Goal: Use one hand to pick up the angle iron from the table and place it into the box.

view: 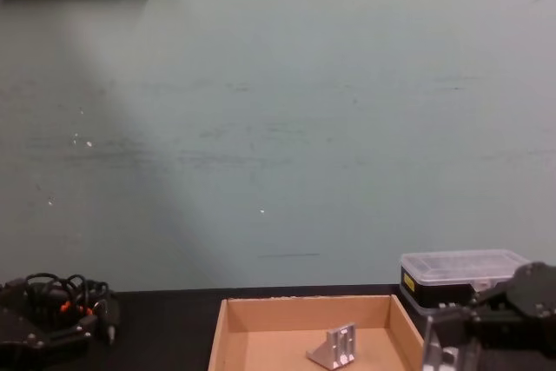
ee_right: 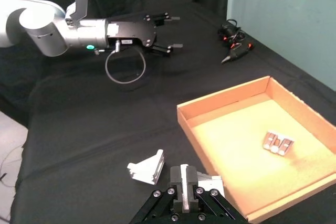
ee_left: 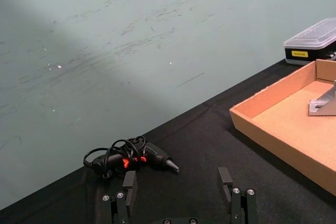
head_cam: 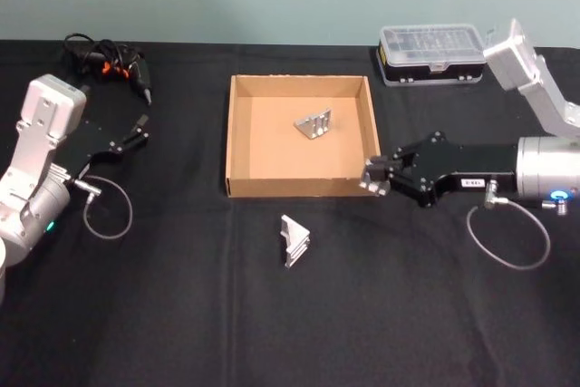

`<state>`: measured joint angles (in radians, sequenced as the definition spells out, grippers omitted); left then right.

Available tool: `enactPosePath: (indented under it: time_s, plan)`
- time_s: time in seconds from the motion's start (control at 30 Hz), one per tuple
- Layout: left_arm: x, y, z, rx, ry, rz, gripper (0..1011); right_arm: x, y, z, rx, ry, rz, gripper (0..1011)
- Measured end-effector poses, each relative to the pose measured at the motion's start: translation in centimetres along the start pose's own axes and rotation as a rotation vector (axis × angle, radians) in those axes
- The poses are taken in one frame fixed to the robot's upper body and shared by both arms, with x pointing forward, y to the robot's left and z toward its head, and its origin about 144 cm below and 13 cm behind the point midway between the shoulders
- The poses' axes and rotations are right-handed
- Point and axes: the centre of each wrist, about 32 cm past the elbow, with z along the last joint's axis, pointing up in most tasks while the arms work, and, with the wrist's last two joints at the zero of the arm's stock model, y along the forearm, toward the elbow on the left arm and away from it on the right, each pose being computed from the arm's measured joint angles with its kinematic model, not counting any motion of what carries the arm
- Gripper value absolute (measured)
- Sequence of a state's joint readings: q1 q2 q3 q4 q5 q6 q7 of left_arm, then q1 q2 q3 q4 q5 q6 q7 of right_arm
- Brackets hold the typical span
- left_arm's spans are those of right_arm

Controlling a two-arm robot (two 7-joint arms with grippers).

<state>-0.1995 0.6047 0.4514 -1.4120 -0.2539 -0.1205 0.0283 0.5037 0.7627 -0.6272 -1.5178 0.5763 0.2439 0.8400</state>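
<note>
My right gripper (head_cam: 372, 177) hovers at the front right corner of the tan box (head_cam: 239, 147), shut on a silver angle iron (ee_right: 211, 185). From the chest, that held angle iron (view: 440, 350) hangs just right of the box wall (view: 217, 336). A second angle iron (head_cam: 314, 123) lies inside the box. A third angle iron (head_cam: 294, 240) rests on the black table (head_cam: 181, 296) just in front of the box. My left gripper (head_cam: 136, 133) is parked far left, open with nothing between its fingers (ee_left: 129, 180).
A clear-lidded plastic case (head_cam: 430, 53) stands at the back right, behind my right arm. A black tool with coiled cable and orange marks (head_cam: 116, 62) lies at the back left. Loose grey cable loops hang by both wrists.
</note>
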Motion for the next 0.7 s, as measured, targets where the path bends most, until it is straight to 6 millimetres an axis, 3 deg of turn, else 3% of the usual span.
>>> enactPosePath:
  time_s: [0.7]
  plan:
    - [0.0, 0.0, 0.0, 0.000, 0.000, 0.000, 1000, 2.5, 3.3, 1.5, 0.024, 0.009, -0.083, 57]
